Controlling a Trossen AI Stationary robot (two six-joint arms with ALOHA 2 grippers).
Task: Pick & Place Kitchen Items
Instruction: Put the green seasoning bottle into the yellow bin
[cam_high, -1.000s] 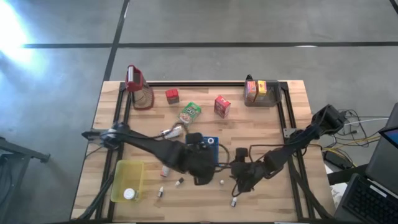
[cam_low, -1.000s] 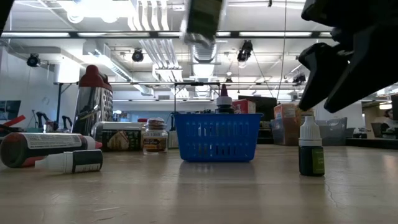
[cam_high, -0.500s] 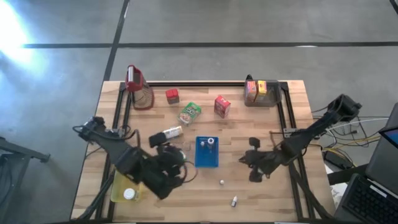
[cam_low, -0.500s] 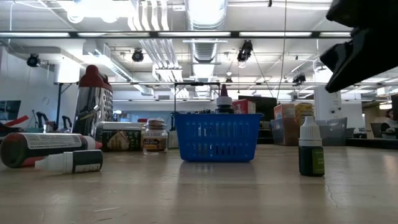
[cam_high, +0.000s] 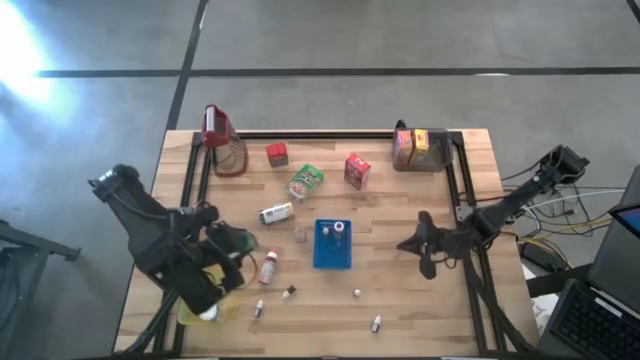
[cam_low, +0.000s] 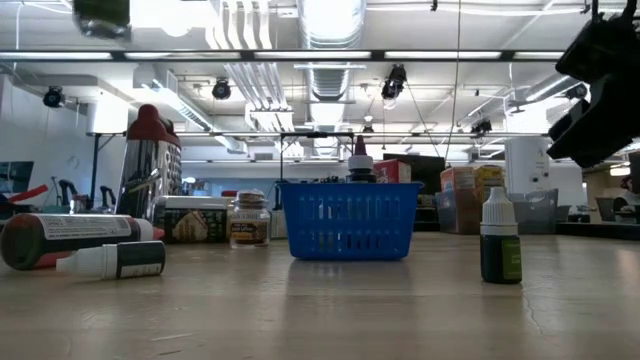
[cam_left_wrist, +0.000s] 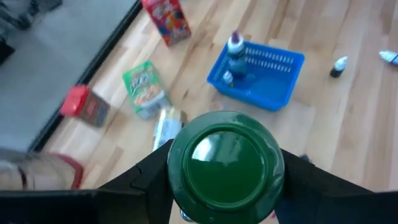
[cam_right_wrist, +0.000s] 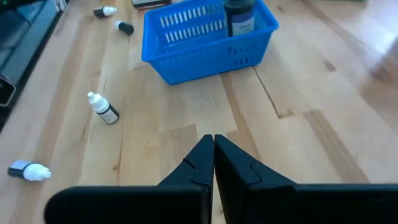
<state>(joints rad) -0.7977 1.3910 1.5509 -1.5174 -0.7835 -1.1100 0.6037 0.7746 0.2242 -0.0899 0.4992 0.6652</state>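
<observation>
- Your left gripper pinches a green-capped jar, its jaws snug on either side of the lid, and hangs high, just short of the yellow bin at the table's near left corner.
- Judging by that position, the step in hand is the drop into the bin. Centre the jar over the bin's floor, clear of the white-lidded tin already lying in it.
- Lower before you release; a jar let go from height may bounce or tip the light bin.
- Open the jaws fully and lift straight up, so a finger does not drag the jar out.
- Your right gripper has its fingers pressed together on nothing and waits over bare wood just right of the blue basket, which already holds a dark bottle.
- Other items are still out: small white-capped bottles near the front edge, the green packet, two red cartons toward the back.
- Keep the left arm's path away from the lying bottle beside the bin.
</observation>
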